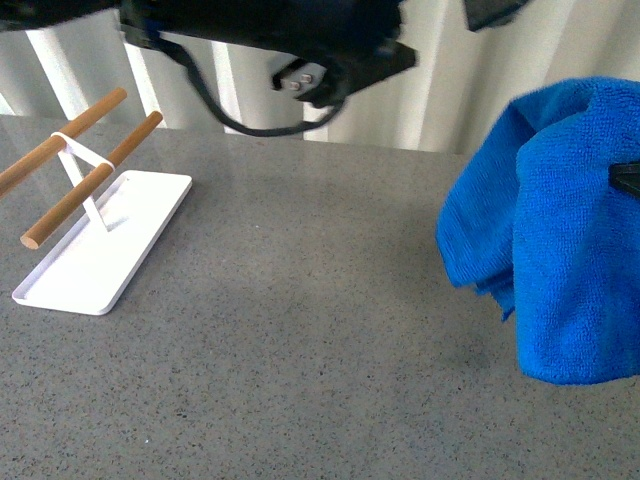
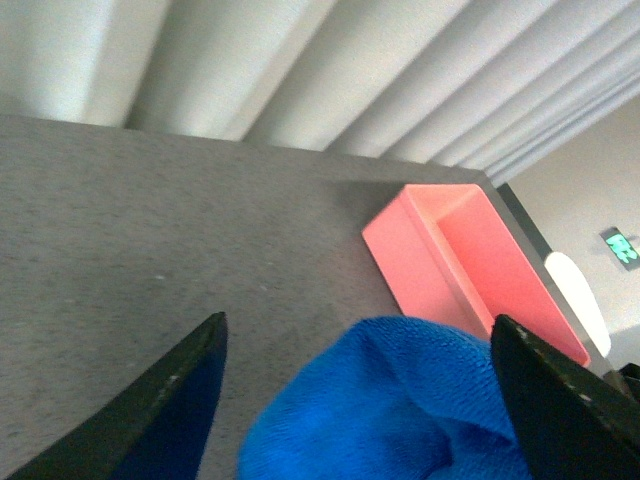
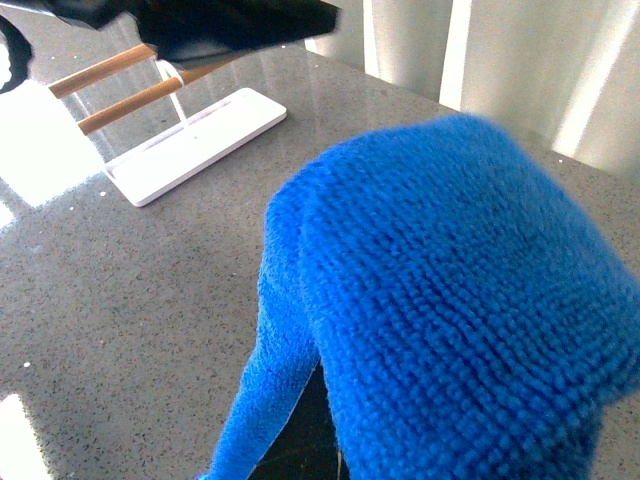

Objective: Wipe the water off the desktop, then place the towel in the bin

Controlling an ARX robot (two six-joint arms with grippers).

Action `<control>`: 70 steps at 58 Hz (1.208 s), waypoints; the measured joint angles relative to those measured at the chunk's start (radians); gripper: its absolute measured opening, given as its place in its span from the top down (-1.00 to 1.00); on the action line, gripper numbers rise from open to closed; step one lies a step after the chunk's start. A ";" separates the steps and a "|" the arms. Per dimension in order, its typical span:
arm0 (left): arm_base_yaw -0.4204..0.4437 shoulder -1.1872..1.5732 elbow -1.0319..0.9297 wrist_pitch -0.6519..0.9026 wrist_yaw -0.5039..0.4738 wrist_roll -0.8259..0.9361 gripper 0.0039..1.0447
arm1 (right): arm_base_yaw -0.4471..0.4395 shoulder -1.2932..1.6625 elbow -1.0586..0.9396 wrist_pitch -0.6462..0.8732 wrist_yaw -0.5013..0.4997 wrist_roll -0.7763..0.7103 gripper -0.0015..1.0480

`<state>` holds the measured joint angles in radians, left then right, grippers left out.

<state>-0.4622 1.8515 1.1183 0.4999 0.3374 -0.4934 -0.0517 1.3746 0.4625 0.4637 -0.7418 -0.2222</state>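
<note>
The bright blue towel (image 1: pixel 560 230) hangs bunched above the speckled grey desktop (image 1: pixel 300 330) at the right, with my right gripper (image 1: pixel 625 178) shut on it and almost wholly hidden by the cloth. In the right wrist view the towel (image 3: pixel 450 300) fills most of the picture. My left gripper (image 2: pixel 357 322) is open and holds nothing; the towel (image 2: pixel 390 410) shows beyond its dark fingers (image 2: pixel 175 405), apart from them. The pink bin (image 2: pixel 470 255) stands empty on the desktop just past the towel. I can make out no water on the desktop.
A white tray (image 1: pixel 75 275) carrying a rack of two wooden rods (image 1: pixel 95 175) stands at the left. My left arm (image 1: pixel 300 40) hangs high over the back middle. Pale curtains line the far edge. The bin sits close to the desktop's corner.
</note>
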 joint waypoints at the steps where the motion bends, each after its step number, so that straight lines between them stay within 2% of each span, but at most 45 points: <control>1: 0.014 -0.012 -0.013 0.000 -0.003 0.010 -0.61 | -0.001 0.000 0.000 0.001 0.000 0.001 0.92; 7: 0.098 -0.084 -0.098 0.000 -0.012 0.055 -0.91 | -0.017 0.003 0.001 0.014 0.005 0.010 0.92; 19: 0.311 -0.323 -0.372 0.006 0.023 0.176 -0.88 | -0.056 0.031 0.008 0.035 0.010 0.016 0.92; 29: 0.475 -0.483 -0.521 0.002 0.058 0.222 -0.87 | -0.074 0.048 0.013 0.038 0.016 0.014 0.92; 32: 0.474 -0.505 -0.612 0.179 -0.134 0.299 -0.68 | -0.076 0.053 0.013 0.040 0.017 0.013 0.92; 37: 0.471 -0.562 -0.745 0.370 -0.306 0.394 -0.40 | -0.077 0.059 0.014 0.051 0.030 0.013 0.92; 46: 0.466 -0.677 -0.858 0.412 -0.335 0.458 0.08 | -0.076 0.064 0.014 0.059 0.039 0.013 0.92; 61: 0.463 -0.829 -0.971 0.364 -0.336 0.479 0.94 | -0.073 0.064 0.016 0.055 0.061 0.010 0.92; 70: 0.463 -0.927 -1.015 0.310 -0.336 0.485 0.93 | -0.064 0.065 0.016 0.070 0.097 0.015 0.92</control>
<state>0.0013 0.9245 0.1032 0.8101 0.0013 -0.0082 -0.1162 1.4399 0.4782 0.5335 -0.6449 -0.2073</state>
